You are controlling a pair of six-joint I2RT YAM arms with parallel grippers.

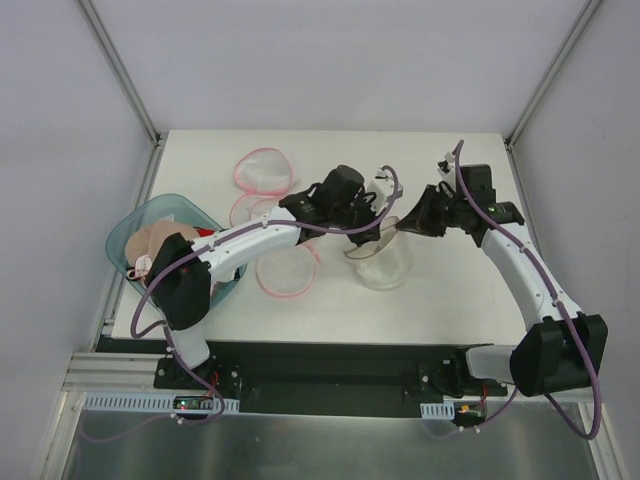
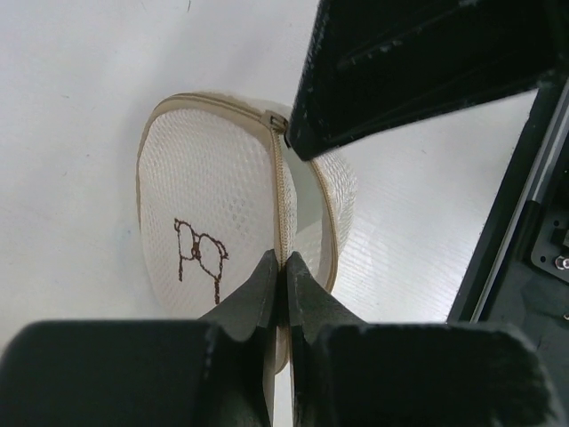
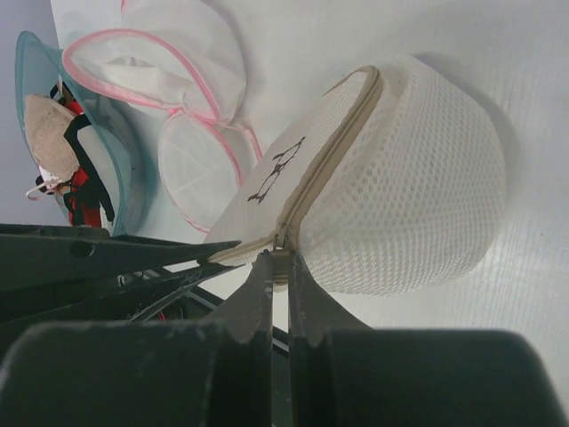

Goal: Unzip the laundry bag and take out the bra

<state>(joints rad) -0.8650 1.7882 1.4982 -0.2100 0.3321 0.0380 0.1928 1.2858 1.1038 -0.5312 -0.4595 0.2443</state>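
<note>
Two pinches, left gripper, right gripper, laundry bag zip seam spanning between

Laundry bag right of mesh pouches, tub farther left

One cream laundry bag, three pink-rimmed mesh pouches, one teal bin, two robot arms.

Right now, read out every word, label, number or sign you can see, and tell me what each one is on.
Logo, dark brown stitching on the laundry bag: two looped letter-like shapes, perhaps "PP"; too stylised to read surely.
Pink-rimmed pouches and teal bin: no text visible.
</note>
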